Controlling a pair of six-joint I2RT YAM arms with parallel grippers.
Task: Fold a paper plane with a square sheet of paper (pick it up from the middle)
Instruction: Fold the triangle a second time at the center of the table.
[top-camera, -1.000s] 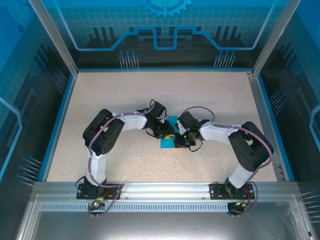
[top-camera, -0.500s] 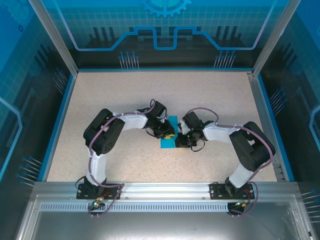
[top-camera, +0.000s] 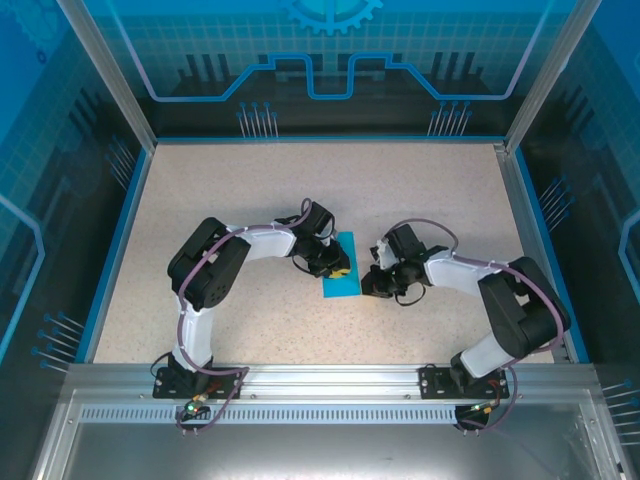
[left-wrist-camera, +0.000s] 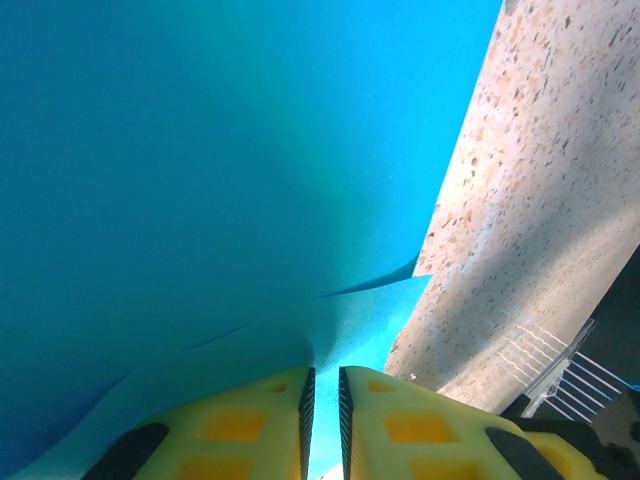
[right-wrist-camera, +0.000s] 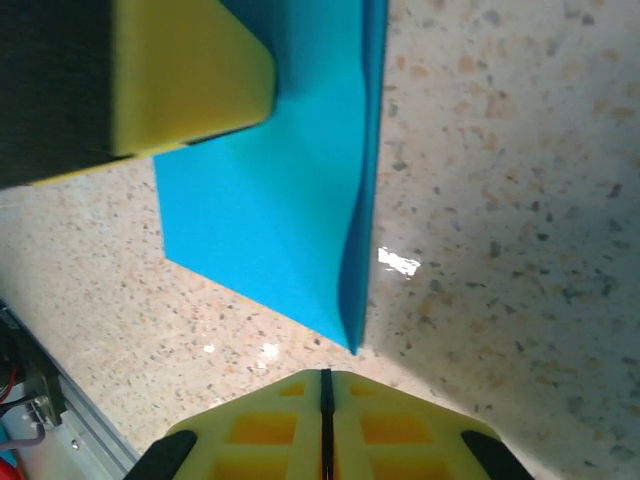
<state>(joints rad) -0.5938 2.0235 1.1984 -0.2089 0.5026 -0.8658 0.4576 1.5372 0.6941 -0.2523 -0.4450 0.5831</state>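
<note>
The square sheet of paper (top-camera: 342, 286), turquoise-blue, lies folded over into a narrow strip on the speckled table. My left gripper (top-camera: 338, 268) sits on the strip's left side. In the left wrist view the paper (left-wrist-camera: 220, 170) spreads wide, and a raised fold runs across beyond the fingers of the left gripper (left-wrist-camera: 322, 372), which stand slightly apart. My right gripper (top-camera: 367, 287) rests just right of the strip, apart from it. It is shut with nothing between its fingers (right-wrist-camera: 325, 375), and the paper's near corner (right-wrist-camera: 350, 340) lies just ahead. The left gripper's yellow finger (right-wrist-camera: 190, 80) presses on the paper (right-wrist-camera: 270, 220).
The speckled table (top-camera: 230, 200) is bounded by a blue rim and clear enclosure walls (top-camera: 130, 210). An aluminium rail (top-camera: 320, 380) carrying both arm bases runs along the near edge. Bare tabletop (right-wrist-camera: 500, 150) spreads right of the paper.
My right gripper has drawn back to the right, off the paper's edge, and its arm has swung outward. The left gripper has stayed on the paper.
</note>
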